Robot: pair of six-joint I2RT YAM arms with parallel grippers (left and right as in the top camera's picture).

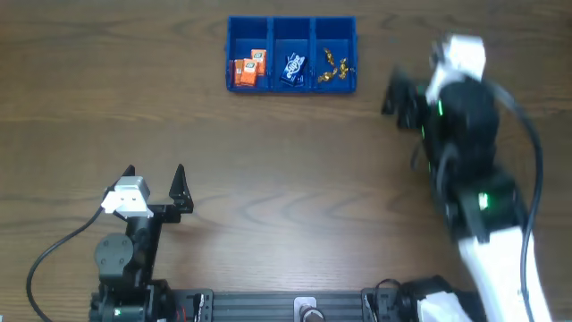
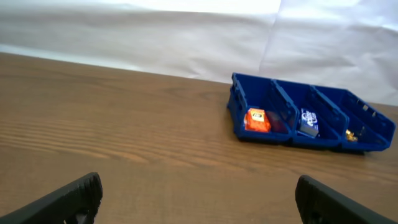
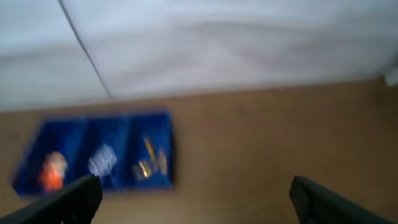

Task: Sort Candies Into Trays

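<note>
Wood-grain table (image 1: 268,152) spreads across the whole top view, and the wrist views show a white backdrop (image 2: 155,31) rising behind its far edge. Next in size, the right arm (image 1: 474,161) runs up the right side of the top view. Its end effector (image 3: 193,199) sits in the upper right, to the right of the tray and apart from it, with its fingers spread wide and nothing between them. The left arm (image 1: 130,250) stands in the lower left, and its end effector (image 1: 155,177) is likewise spread apart and empty, well short of the tray. A blue tray (image 1: 291,21) with three compartments side by side rests on the table at the upper middle of the top view. Orange candies (image 1: 248,70) lie in its left compartment, a blue candy (image 1: 293,68) in the middle one and small gold candies (image 1: 332,68) in the right one.
</note>
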